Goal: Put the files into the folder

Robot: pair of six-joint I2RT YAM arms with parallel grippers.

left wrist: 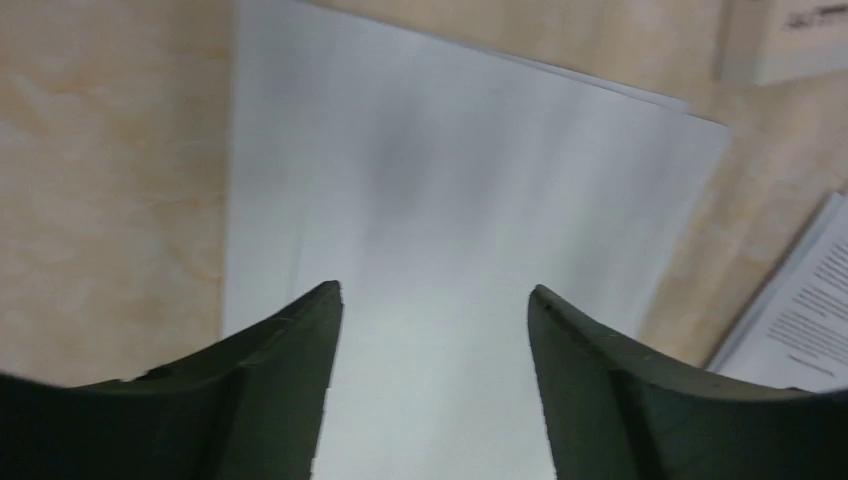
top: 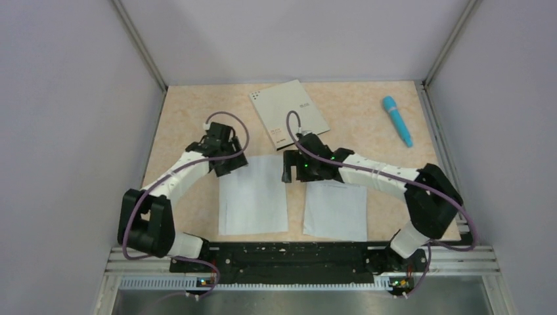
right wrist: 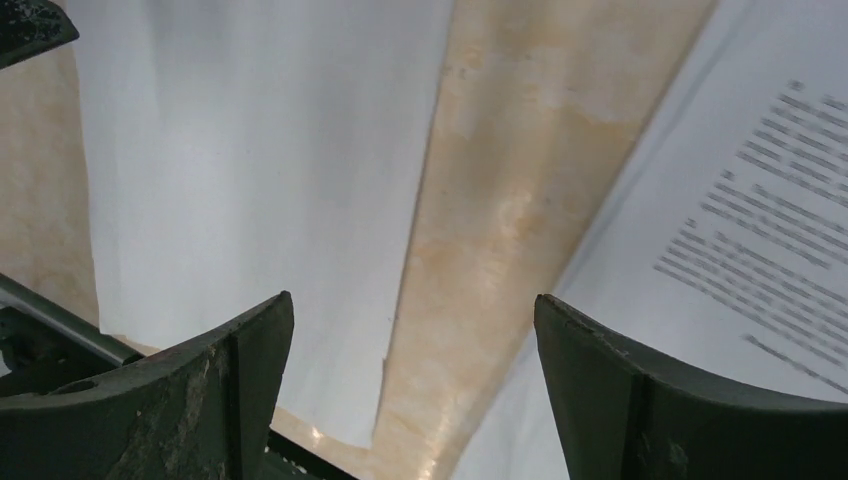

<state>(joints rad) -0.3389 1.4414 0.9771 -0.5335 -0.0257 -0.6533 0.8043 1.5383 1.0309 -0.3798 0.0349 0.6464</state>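
Files: two lots of thin white paper lie flat on the beige marbled tabletop (top: 368, 105), side by side with a strip of bare surface between them, close to the arm bases. The blank white sheet (top: 253, 195) is on the left and the white sheet with grey print (top: 335, 210) on the right.

The thin matte grey folder (top: 289, 113) lies closed and tilted farther back, apart from both sheets.

Left claw (top: 228, 159): at the blank sheet's far left corner, fingers spread, pinching nothing. Contact with the paper cannot be told.

Right claw (top: 289, 169): over the gap between the sheets, spread wide, empty.

A blue cylindrical stick (top: 398, 120) lies far right, well apart from the folder.
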